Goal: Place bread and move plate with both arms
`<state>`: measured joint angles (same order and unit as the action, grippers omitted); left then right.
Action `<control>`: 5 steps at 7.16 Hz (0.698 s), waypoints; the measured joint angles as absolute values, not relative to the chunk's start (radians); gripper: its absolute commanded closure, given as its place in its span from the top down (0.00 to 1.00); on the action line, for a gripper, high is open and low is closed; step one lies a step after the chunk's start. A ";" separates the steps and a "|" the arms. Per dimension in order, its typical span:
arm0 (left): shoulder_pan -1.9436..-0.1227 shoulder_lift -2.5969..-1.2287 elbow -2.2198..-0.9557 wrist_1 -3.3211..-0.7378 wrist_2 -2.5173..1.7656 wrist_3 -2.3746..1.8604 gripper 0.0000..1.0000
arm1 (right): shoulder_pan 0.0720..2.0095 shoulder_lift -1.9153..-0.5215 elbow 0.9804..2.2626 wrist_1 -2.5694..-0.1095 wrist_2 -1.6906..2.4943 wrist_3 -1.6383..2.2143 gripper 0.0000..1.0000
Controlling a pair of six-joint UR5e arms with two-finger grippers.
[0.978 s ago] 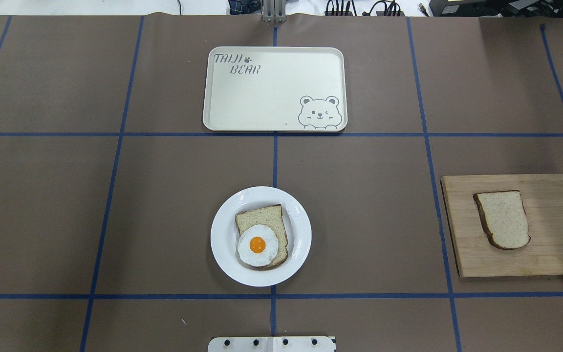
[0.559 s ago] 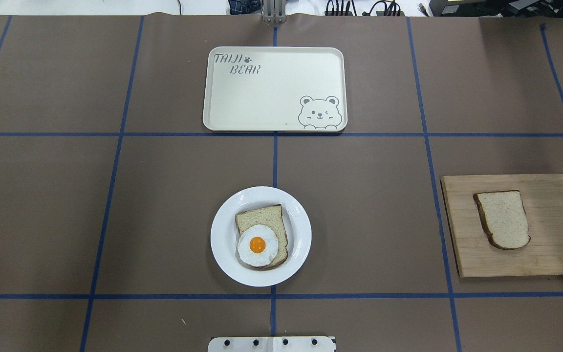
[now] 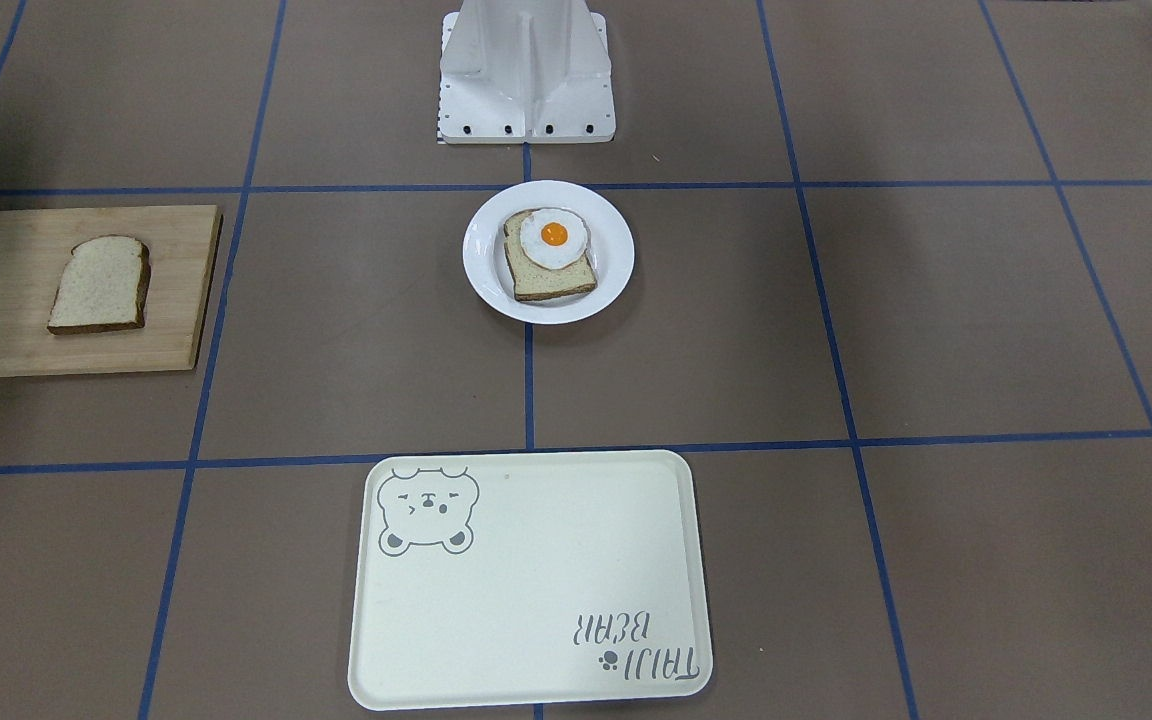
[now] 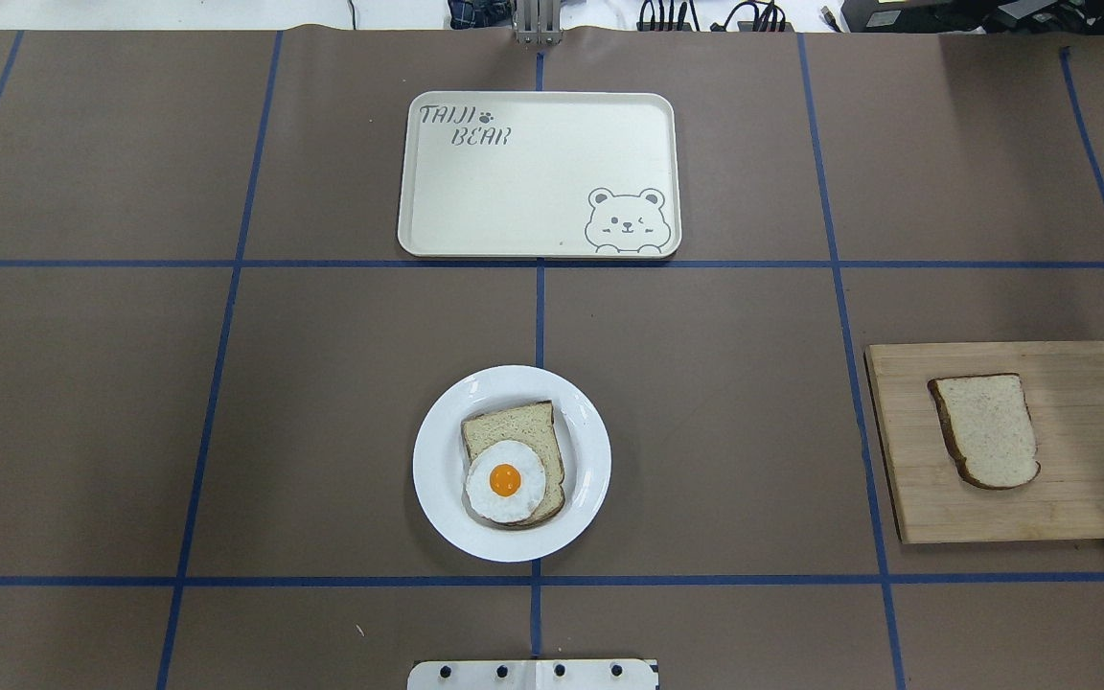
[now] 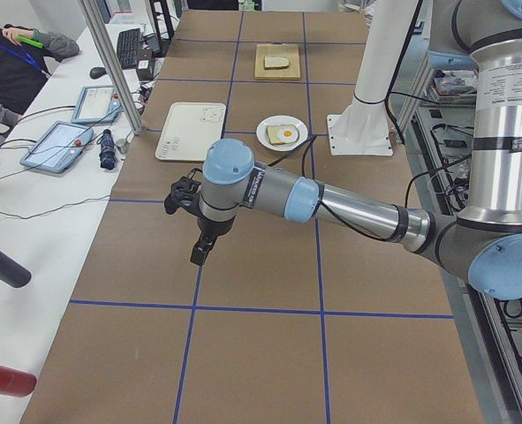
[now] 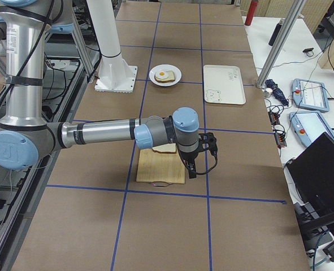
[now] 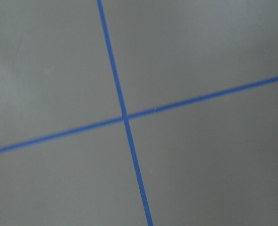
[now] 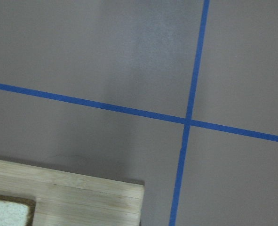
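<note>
The plain bread slice (image 4: 985, 430) lies flat on a wooden cutting board (image 4: 1089, 498) at the table's right. The white plate (image 4: 437, 470) sits at the centre near the robot base and holds another bread slice topped with a fried egg (image 4: 506, 479). Neither gripper shows in the overhead or front views. The left gripper (image 5: 199, 252) hangs over bare table at the far left, seen only in the exterior left view. The right gripper (image 6: 190, 169) hovers beside the board's outer edge, seen only in the exterior right view. I cannot tell whether either is open or shut.
A cream bear-print tray (image 4: 533, 172) lies at the far middle of the table. The white base block (image 4: 533, 675) stands at the near edge. Blue tape lines grid the brown table cover. Operators' tablets and gear sit on a side table (image 5: 57, 141).
</note>
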<state>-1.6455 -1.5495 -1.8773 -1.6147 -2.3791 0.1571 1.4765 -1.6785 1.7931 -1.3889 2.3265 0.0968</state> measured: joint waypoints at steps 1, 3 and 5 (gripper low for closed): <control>-1.646 -1.552 -1.877 -1.623 -2.380 0.160 0.98 | 1.444 -1.679 1.791 -1.355 2.364 0.163 1.00; -1.647 -1.552 -1.875 -1.627 -2.381 0.160 0.98 | 1.314 -1.697 1.791 -1.195 2.379 0.445 0.98; -1.647 -1.549 -1.879 -1.628 -2.381 0.160 0.98 | 1.168 -1.770 1.779 -0.917 2.319 0.764 0.90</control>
